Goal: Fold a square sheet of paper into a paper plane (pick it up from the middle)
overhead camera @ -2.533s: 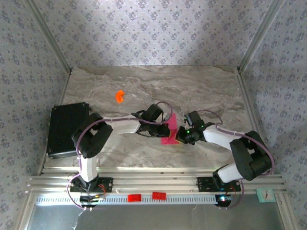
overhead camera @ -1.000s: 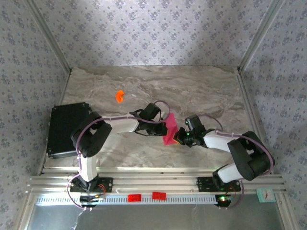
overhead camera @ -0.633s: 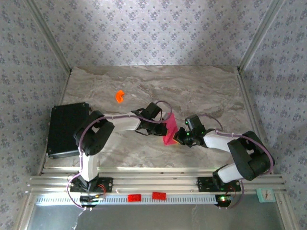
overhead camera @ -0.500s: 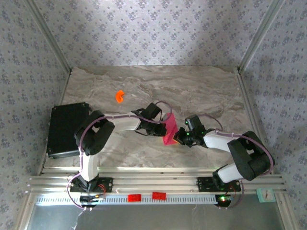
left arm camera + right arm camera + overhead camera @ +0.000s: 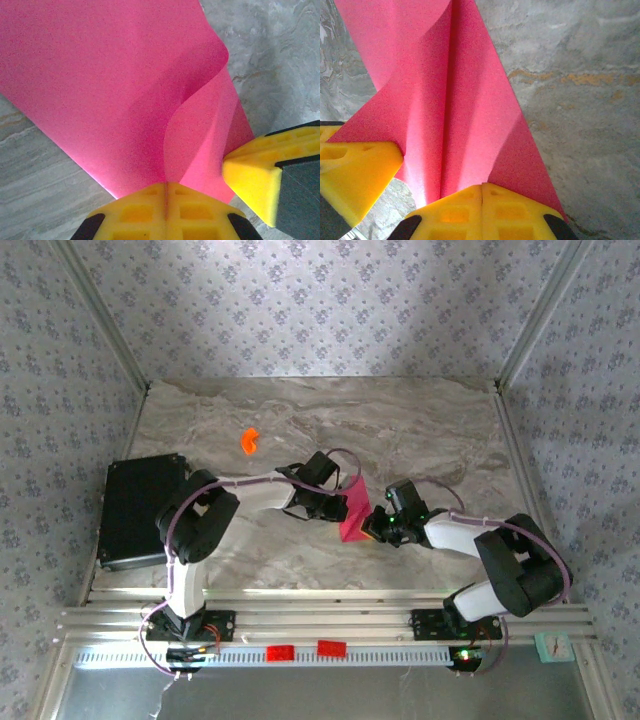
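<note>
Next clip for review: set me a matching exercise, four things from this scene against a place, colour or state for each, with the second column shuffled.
Things
1. square sheet of paper
2. small orange piece
3. black case
4. left gripper

Places and states
A. lying alone toward the far side of the table
B. fingers shut on a pink edge
C. sitting at the left edge
D. magenta-pink, curled, pinched from two sides

Pairs: 1-D, 2-A, 3-C, 4-B

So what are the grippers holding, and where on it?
Both hold the paper: the left gripper pinches one edge, the right gripper the opposite side.
</note>
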